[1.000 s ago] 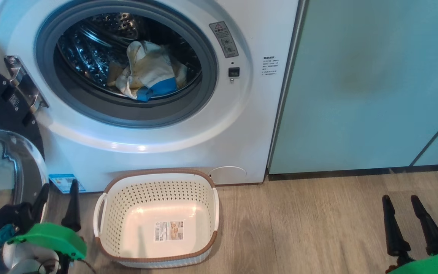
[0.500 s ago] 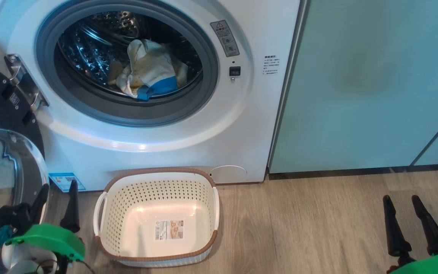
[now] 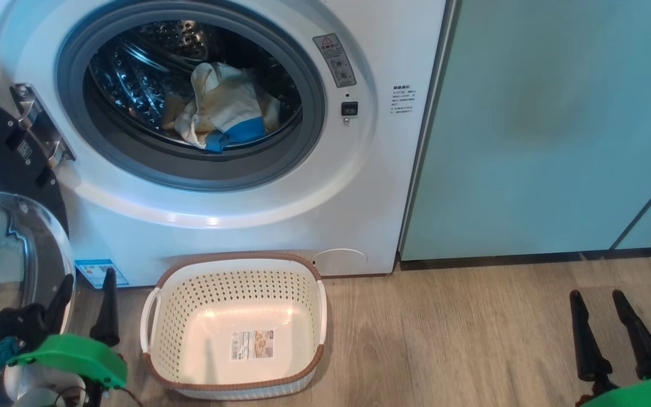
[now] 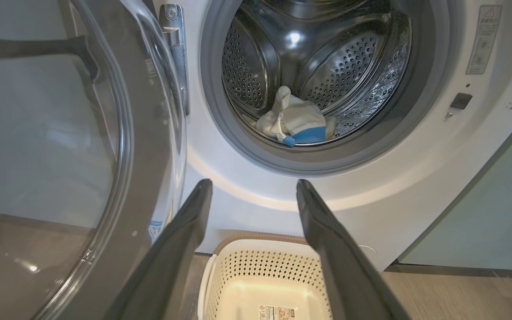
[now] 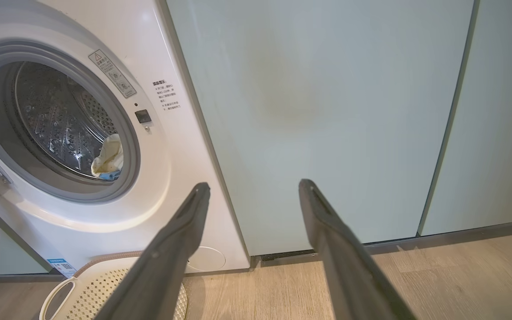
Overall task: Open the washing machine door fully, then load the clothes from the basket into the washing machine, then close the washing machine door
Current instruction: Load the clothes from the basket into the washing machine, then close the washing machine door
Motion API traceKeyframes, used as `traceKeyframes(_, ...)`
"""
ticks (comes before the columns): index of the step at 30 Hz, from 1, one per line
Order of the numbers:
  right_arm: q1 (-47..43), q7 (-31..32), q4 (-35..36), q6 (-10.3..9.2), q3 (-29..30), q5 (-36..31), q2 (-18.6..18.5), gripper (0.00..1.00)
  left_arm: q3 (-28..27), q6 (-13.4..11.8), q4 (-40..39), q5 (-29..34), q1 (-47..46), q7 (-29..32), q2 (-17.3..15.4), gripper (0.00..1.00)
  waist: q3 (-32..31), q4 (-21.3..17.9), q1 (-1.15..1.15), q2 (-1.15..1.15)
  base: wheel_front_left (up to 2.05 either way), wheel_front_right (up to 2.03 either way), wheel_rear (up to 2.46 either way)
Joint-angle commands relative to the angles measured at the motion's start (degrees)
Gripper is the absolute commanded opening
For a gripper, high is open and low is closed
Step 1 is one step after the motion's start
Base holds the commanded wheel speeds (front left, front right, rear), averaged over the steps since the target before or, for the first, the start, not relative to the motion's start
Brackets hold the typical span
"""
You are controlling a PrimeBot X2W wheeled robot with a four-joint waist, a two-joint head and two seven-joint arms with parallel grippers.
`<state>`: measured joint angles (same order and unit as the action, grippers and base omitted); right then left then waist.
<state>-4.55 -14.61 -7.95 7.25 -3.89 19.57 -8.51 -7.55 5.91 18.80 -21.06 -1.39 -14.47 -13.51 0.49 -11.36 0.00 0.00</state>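
The white washing machine (image 3: 325, 186) stands with its round door (image 3: 3, 226) swung wide to the left, black rim and glass bowl facing me. Pale yellow clothes (image 3: 224, 107) with a blue part lie inside the steel drum, clothes (image 4: 294, 122) also seen from the left wrist. The cream basket (image 3: 235, 271) sits on the floor under the opening with nothing in it. My left gripper (image 3: 85, 282) hangs open at the lower left beside the door, empty. Over bare floor at the lower right, my right gripper (image 3: 597, 297) is open and empty.
Pale green cabinet doors (image 3: 551, 124) fill the wall right of the washer. Wood floor (image 3: 461, 339) stretches between the basket and my right gripper. The door hinge (image 3: 40, 124) juts out at the washer's left.
The whole head picture has drifted a few pixels right and down, so the camera moved. Both grippers stay open where they were; clothes and basket are unmoved.
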Motion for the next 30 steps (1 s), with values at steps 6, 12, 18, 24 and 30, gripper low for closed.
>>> traceKeyframes(6, 0.9, -0.4, 1.8, 0.24, -1.0, -0.4, -1.5, 1.00, -3.5, 0.6, -1.3, 1.0, -2.9, -0.5, -0.6, 1.00, -0.4, 0.1, 0.00, 0.00, 0.00, 0.00, 0.00)
traceKeyframes(12, 1.0, -0.4, 1.7, 0.24, -1.0, -0.3, -1.6, 1.00, -4.2, 0.9, -1.1, 1.3, -3.0, -0.5, -0.1, 1.00, -0.5, 0.1, 0.00, 0.00, -0.29, 0.29, 0.00)
traceKeyframes(18, 1.1, -0.4, 1.7, 0.24, -1.0, -0.4, -1.5, 1.00, -4.6, 1.1, -0.8, 1.6, -3.3, -0.5, 0.3, 1.00, -0.5, 0.1, 0.00, 0.00, -1.10, 1.10, 0.00)
traceKeyframes(24, 1.0, -0.4, 1.6, 0.24, -1.0, -0.4, -1.5, 1.00, -4.7, 1.3, -0.5, 1.6, -3.4, -0.5, 0.4, 1.00, -0.6, 0.1, 0.00, 0.00, -1.89, 1.89, 0.00)
traceKeyframes(30, 1.0, -0.4, 1.6, 0.24, -1.1, -0.4, -1.5, 1.00, -4.9, 1.4, -0.3, 1.0, -3.4, -0.5, 0.4, 1.00, -0.7, 0.1, 0.00, 0.00, -1.77, 1.73, 0.04)
